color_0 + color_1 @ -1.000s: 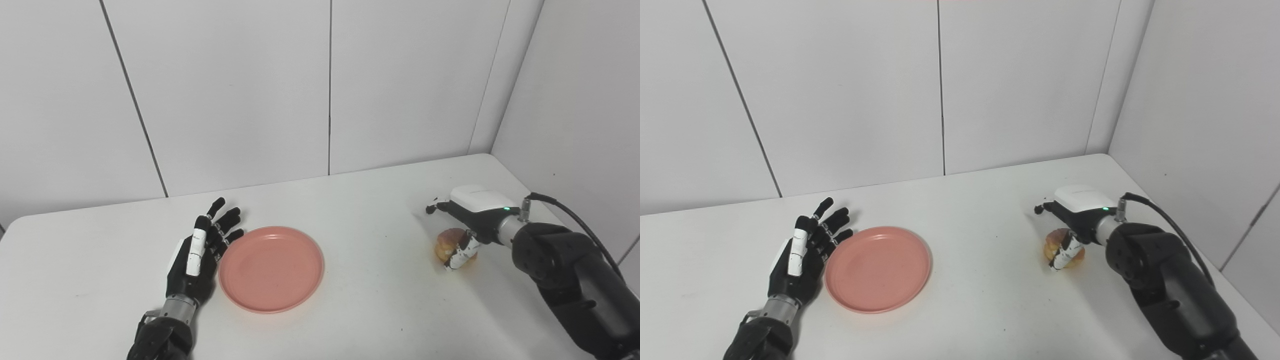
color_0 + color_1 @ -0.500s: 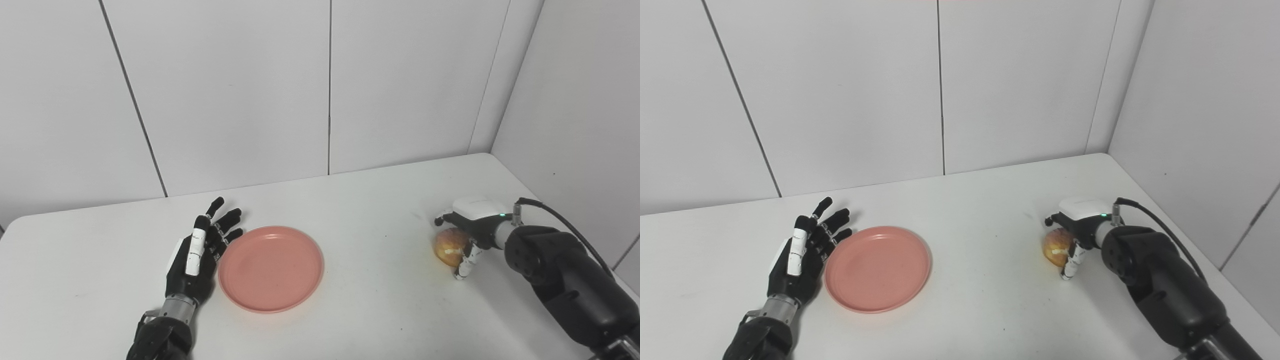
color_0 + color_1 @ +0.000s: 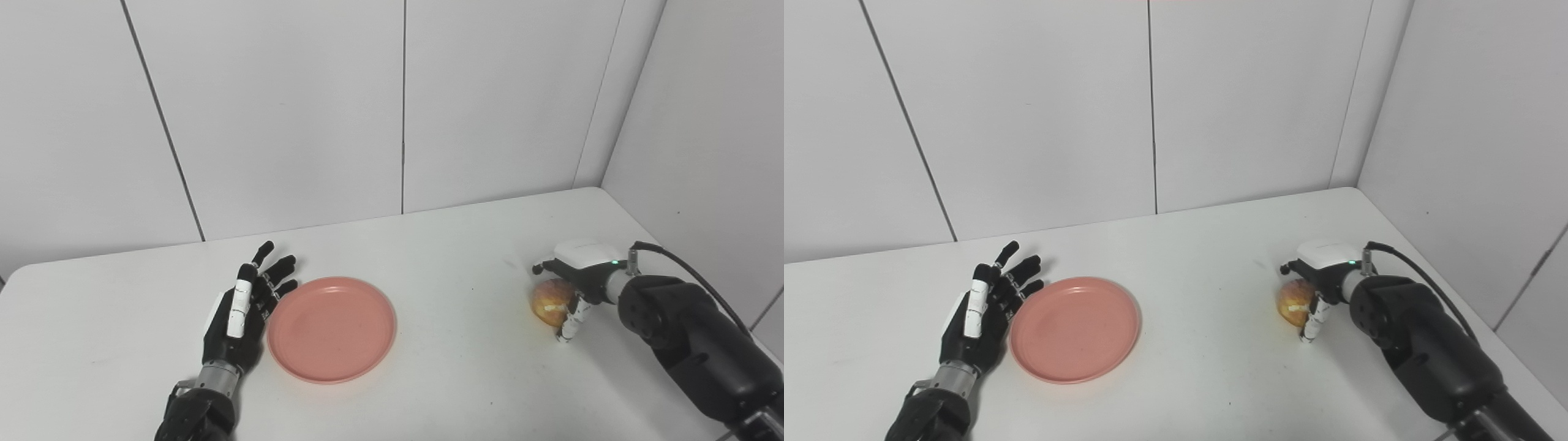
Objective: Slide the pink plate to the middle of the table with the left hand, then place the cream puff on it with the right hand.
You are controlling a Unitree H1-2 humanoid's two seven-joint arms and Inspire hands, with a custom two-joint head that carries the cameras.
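L eye view: white table (image 3: pixel 429 257) filled lower half of frame, white panel walls (image 3: pixel 275 110) behind and at R. Pink plate (image 3: pixel 331 329) lay flat, lower centre-left, nothing on it. Left hand (image 3: pixel 240 312) lay just beside plate's L rim, fingers straight and spread, pointing toward upper right, holding nothing; tips close to rim, contact couldn't be told. Cream puff (image 3: pixel 550 301) sat on table at R, well apart from plate. Right hand (image 3: pixel 576 285) was over and behind the puff, white back up, one white-tipped finger reaching down past puff's R side to the table. Whether it actually gripped the puff: can't tell.

R eye view: same layout, shifted a bit L in frame. Plate (image 3: pixel 1074 329) lower left-centre, L hand (image 3: pixel 983 312) alongside its L rim, fingers splayed. Puff (image 3: pixel 1296 302) at mid-right, resting on table, R hand (image 3: pixel 1323 282) draped over its top and R side; black cable (image 3: pixel 1421 275) ran from wrist toward lower right. Grip again not clear.
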